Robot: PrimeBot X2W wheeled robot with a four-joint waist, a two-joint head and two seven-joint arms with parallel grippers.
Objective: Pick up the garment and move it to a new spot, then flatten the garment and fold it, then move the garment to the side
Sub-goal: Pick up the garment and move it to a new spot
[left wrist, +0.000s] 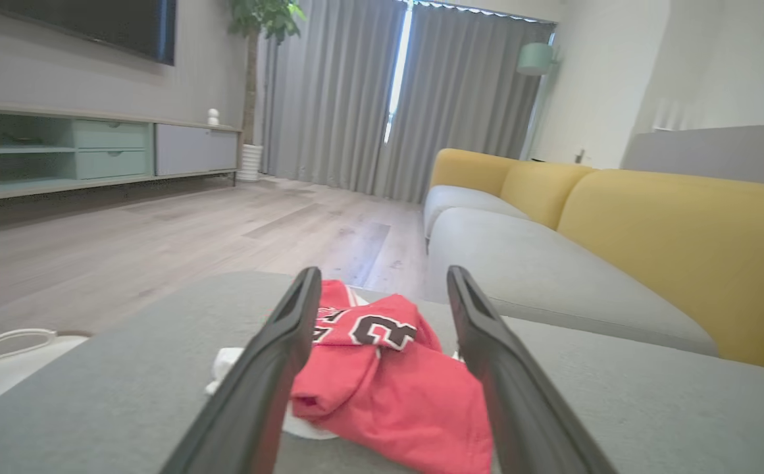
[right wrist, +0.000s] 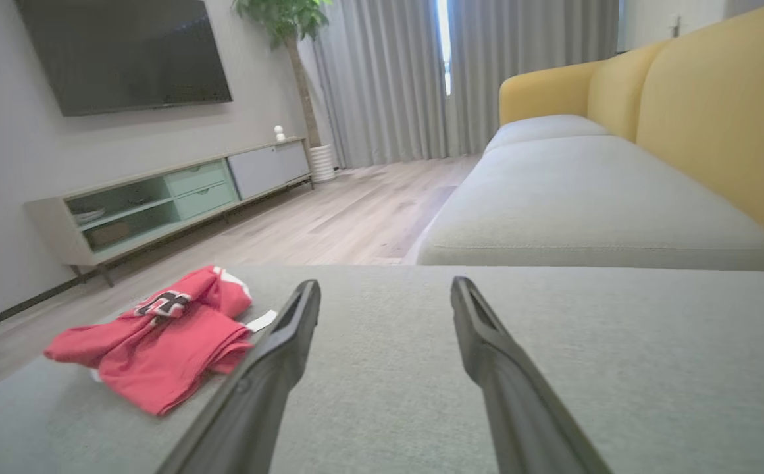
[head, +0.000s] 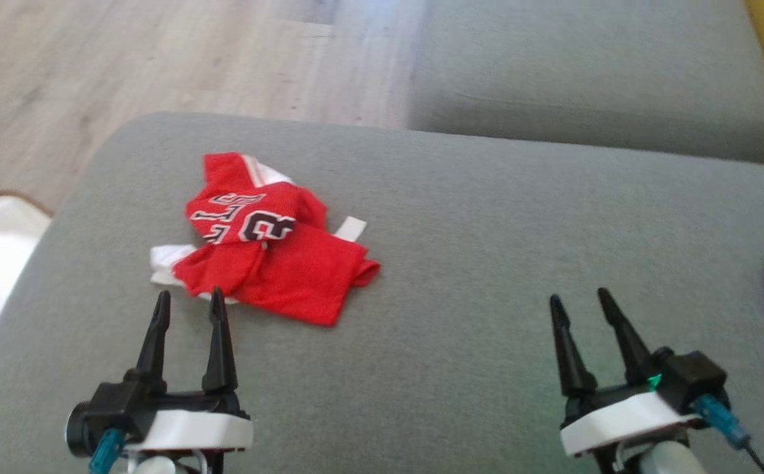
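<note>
Jersey (head: 276, 257) lies crumpled on cushion (head: 487, 250), just ahead of our left gripper (head: 189, 297); right gripper (head: 579, 296) well apart. Both spread, empty. We risk pinching one layer only, dragging it bunched.

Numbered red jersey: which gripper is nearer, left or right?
Left. The left gripper is open at the near edge of the jersey, fingers pointing at it. The right gripper, also open, is well off to the jersey's right, over bare grey cushion.
</note>
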